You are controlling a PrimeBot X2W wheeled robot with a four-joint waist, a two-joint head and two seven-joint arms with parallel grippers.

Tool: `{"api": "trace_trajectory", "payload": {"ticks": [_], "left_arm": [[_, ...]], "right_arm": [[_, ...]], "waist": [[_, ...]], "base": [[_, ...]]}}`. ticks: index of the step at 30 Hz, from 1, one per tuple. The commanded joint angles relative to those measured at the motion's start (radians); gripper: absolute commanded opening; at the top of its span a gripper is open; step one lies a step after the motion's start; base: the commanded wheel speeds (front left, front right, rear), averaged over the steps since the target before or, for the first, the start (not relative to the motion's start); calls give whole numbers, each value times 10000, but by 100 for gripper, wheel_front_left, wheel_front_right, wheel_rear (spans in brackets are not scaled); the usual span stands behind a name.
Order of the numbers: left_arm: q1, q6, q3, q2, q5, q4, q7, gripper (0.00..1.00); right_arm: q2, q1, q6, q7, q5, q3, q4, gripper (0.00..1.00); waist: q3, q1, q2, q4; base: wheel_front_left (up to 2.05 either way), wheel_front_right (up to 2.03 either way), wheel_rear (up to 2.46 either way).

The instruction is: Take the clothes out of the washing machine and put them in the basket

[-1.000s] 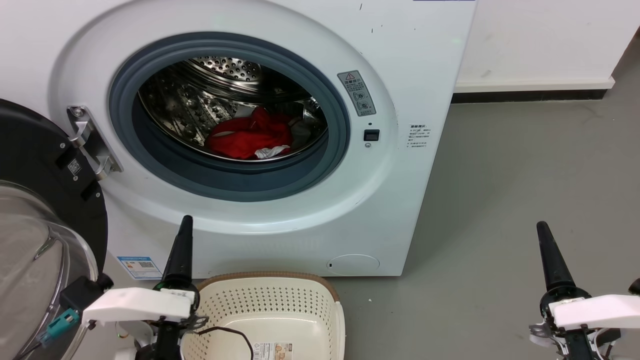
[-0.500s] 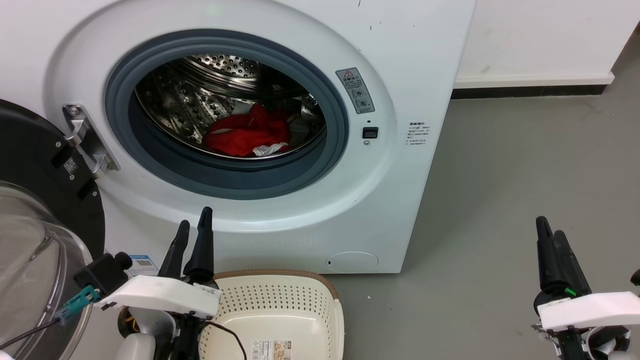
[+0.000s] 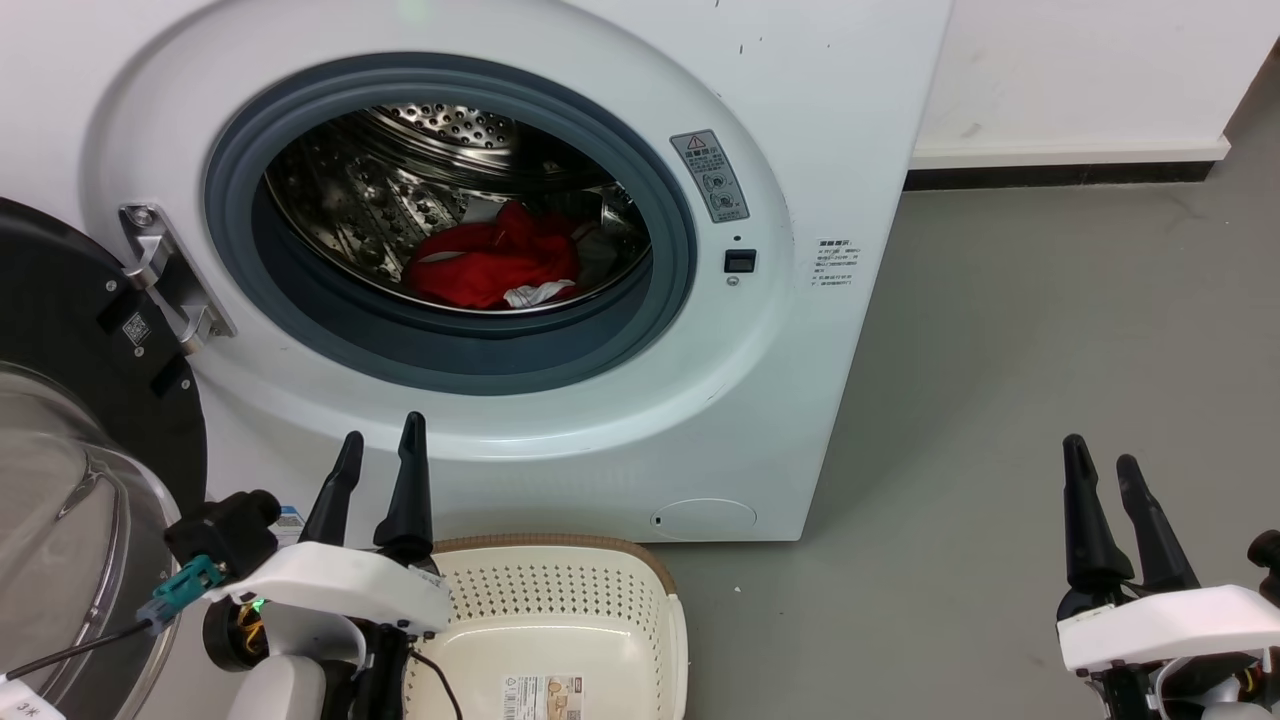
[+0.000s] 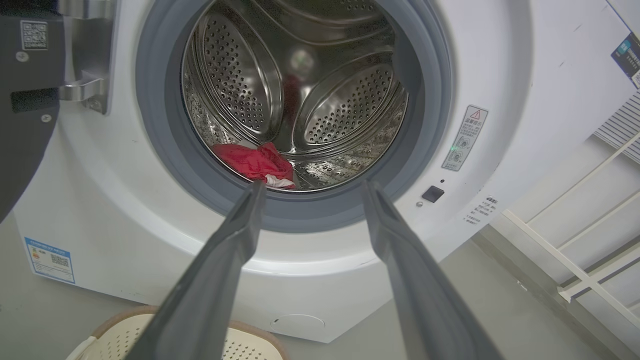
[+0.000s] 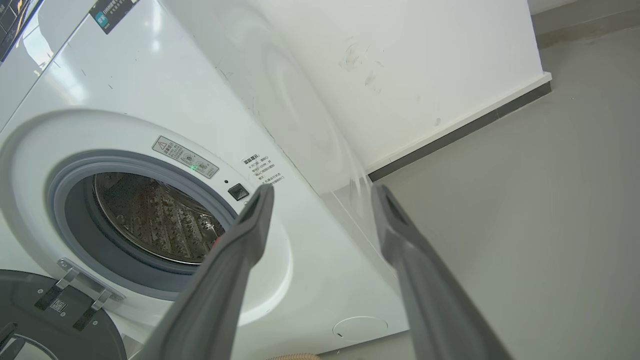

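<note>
Head view is showing one washing machine (image 3: 800,150) standing with its door (image 3: 60,330) open, one red garment (image 3: 490,265) and one white piece (image 3: 535,293) lying in its drum, and one basket (image 3: 560,600) sitting on the floor just before it. The left gripper (image 3: 382,428) and right gripper (image 3: 1098,450) are hovering, fingers parted, gripping nothing.

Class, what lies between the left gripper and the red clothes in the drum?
In head view: white front of the washing machine, then its grey gasket.

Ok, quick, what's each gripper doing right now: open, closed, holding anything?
Left gripper: open, fingers apart, holding nothing.
Right gripper: open, fingers apart, holding nothing.
</note>
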Motion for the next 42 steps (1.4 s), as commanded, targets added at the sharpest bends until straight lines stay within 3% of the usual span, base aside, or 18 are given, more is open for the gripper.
{"api": "trace_trajectory", "payload": {"ticks": [1, 21, 42], "left_arm": [[-227, 102, -96, 116, 399, -101, -115, 100], [-158, 701, -487, 313, 2239, -42, -619, 100], [-72, 989, -585, 318, 3994, 94, -1090, 100]], "right_arm": [[-30, -11, 1, -89, -449, -16, -196, 100], [-29, 202, 1, -175, -2697, 20, -315, 100], [-28, 340, 0, -483, -4587, -92, -371, 100]], "waist": [[6, 0, 0, 1], [-32, 0, 0, 57], [-1, 0, 0, 136]], "base": [[0, 0, 0], [0, 0, 0], [0, 0, 0]]}}
